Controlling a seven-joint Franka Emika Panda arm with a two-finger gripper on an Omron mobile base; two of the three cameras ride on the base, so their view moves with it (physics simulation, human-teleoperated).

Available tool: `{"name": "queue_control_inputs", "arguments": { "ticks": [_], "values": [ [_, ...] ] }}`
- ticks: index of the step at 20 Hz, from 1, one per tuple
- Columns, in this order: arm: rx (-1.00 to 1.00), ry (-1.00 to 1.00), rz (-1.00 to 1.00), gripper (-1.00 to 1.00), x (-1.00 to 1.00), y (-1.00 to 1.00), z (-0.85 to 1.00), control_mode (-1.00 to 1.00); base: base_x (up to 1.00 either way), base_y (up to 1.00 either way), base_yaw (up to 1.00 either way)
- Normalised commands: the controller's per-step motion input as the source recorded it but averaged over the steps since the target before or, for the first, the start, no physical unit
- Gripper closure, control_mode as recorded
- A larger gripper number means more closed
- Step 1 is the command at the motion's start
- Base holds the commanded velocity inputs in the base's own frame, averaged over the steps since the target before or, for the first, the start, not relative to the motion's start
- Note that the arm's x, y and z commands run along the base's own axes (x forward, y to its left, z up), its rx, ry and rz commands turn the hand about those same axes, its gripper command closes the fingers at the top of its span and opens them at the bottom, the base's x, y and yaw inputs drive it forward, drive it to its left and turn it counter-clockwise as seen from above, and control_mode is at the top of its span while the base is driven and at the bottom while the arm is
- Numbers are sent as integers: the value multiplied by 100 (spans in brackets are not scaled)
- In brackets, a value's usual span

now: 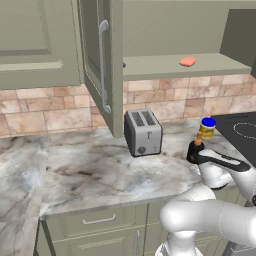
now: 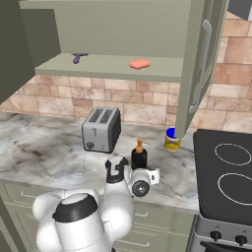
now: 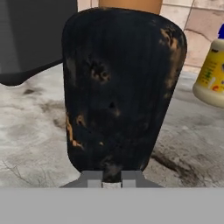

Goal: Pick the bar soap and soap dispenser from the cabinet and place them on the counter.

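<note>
Soap dispenser (image 2: 139,156) is standing upright on the counter (image 1: 90,170), orange pump up, between the toaster (image 2: 101,129) and the yellow jar (image 2: 172,140), long axis vertical. In the hand view its black body (image 3: 118,87) is sitting directly ahead of the gripper (image 3: 110,178), very close, rising from between the two fingertips. Jaws are reading as clenched; whether they are actually pinching the bottle's base or merely closed against it cannot be told. From the right base view the hand (image 2: 140,182) is lying low, just in front of the bottle, pointing horizontally toward the backsplash.

Judgement: dispenser is already down on the counter, so this half looks finished or nearly so.

Bar soap (image 1: 188,61) is lying flat on the shelf of the open cabinet (image 1: 102,65), up and well apart from the hand, above the jar. Next move would call for raising the arm and reaching upward and back.
</note>
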Motion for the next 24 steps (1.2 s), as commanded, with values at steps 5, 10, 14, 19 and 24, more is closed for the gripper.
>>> {"name": "queue_control_inputs", "arguments": {
  "ticks": [5, 10, 14, 19, 24],
  "values": [
    [0, 1, -3, -100, -19, -13, 7, -100, 0, 0, 0],
    [0, 15, -7, -100, -17, -22, 34, -100, 0, 0, 0],
    [0, 13, -6, -100, -25, -30, 41, -100, 0, 0, 0],
    [0, 11, -5, -100, -30, -31, 40, -100, 0, 0, 0],
    [0, 8, -2, -100, -34, -22, 41, -100, 0, 0, 0]
  ]
}}
